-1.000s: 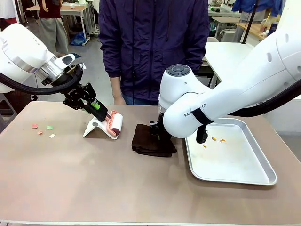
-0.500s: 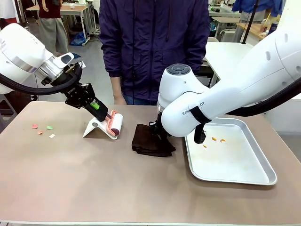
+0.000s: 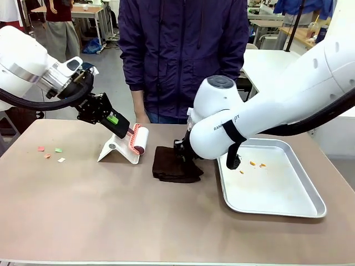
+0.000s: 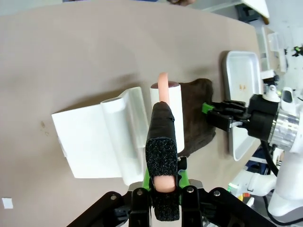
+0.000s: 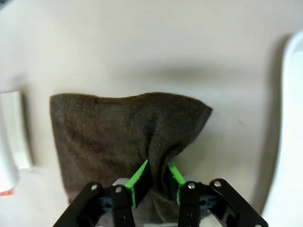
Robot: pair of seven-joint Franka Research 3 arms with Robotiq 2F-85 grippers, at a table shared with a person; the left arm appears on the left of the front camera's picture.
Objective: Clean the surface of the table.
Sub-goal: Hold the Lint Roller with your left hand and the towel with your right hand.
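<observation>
The table [image 3: 111, 210] is a wide beige-brown top. My left gripper [image 3: 119, 126] is shut on the pink handle of a lint roller [image 3: 140, 138], holding its white roll just above a white stand [image 3: 113, 149]. The left wrist view looks down the handle to the roller [image 4: 166, 109] over the stand [image 4: 99, 137], with my left gripper [image 4: 162, 177] clamped around it. My right gripper [image 3: 183, 155] is shut on a fold of a dark brown cloth [image 3: 166, 166] lying flat on the table. In the right wrist view the green pads [image 5: 140, 176] pinch the cloth [image 5: 109, 132].
A silver tray [image 3: 277, 194] with a few orange crumbs [image 3: 255, 164] lies at the right. Small coloured paper scraps [image 3: 50, 151] lie at the far left. A person in a dark jacket [image 3: 183, 50] stands at the far edge.
My left gripper has raised the lint roller up and slightly right, off its stand. My right gripper has dragged the cloth a little to the left.
</observation>
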